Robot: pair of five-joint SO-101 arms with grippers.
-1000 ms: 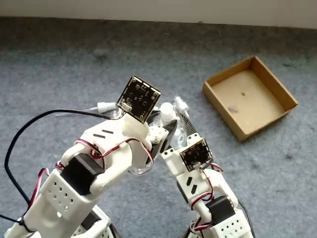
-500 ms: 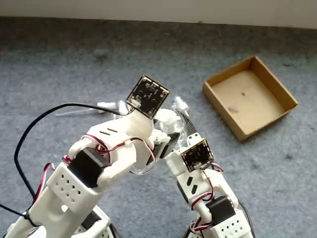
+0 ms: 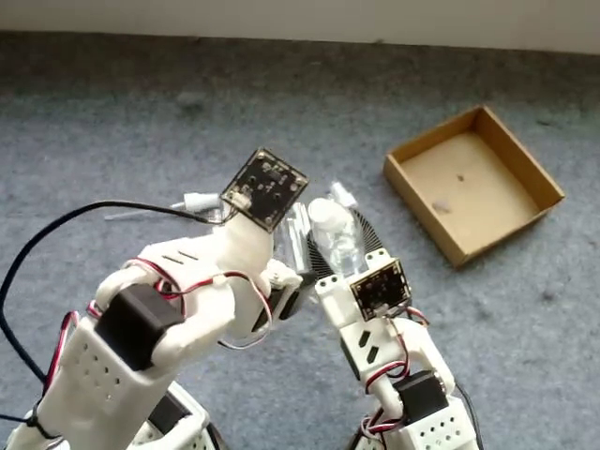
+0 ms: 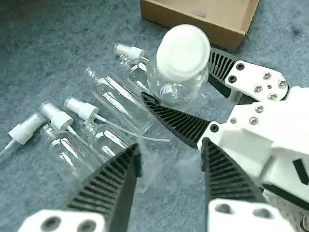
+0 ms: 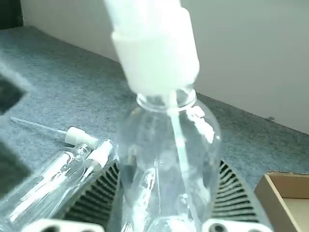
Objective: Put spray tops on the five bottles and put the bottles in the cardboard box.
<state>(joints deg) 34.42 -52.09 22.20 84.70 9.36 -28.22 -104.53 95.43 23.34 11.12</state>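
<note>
- Grey and felt-like, the table (image 3: 141, 122) runs back to a pale wall.
- Clamped on the belly of a clear bottle (image 4: 177, 79), the right jaws hold it upright, which leaves its neck free for fitting.
- On that neck sits a white spray top (image 4: 183, 50), its dip tube hanging inside; I cannot tell whether it is fully seated.
- Just beside the held bottle the left jaws stand apart and empty, probably placed to work the top.
- Beyond them the other bottles (image 4: 120, 99) and loose spray tops (image 4: 79, 107) lie together on the table, seemingly within reach of either arm.
- Off on the right arm's side, well apart, the cardboard box (image 3: 422, 211) holds no bottles yet.
</note>
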